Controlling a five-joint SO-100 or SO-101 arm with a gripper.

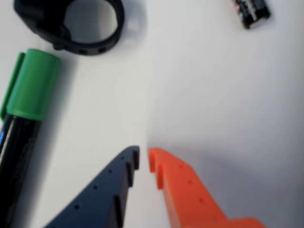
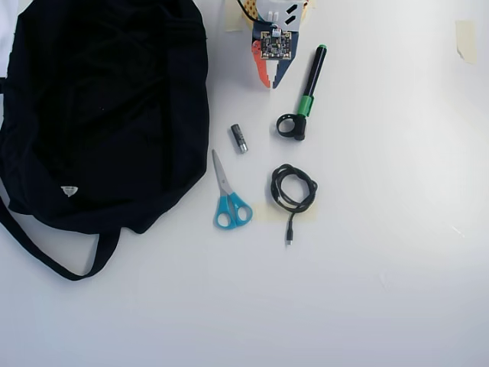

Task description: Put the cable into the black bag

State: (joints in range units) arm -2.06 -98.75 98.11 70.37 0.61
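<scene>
The cable [image 2: 276,187] is a thin black cord in a small loose coil on the white table in the overhead view, its plug end [image 2: 289,241] pointing toward the bottom. It does not show in the wrist view. The black bag [image 2: 99,115] lies floppy at the left, with its strap [image 2: 46,260] below it. My gripper [image 2: 271,84] sits at the top centre, well above the cable, between the bag and the pen. Its blue and orange jaws [image 1: 143,154] are nearly touching at the tips and hold nothing.
A black-and-green pen [image 2: 312,80] with a separate black ring by its cap lies just right of the gripper; it also shows in the wrist view [image 1: 31,88]. A small battery [image 2: 239,138] and blue-handled scissors [image 2: 227,195] lie between bag and cable. Tape [image 2: 464,38] sits at the top right.
</scene>
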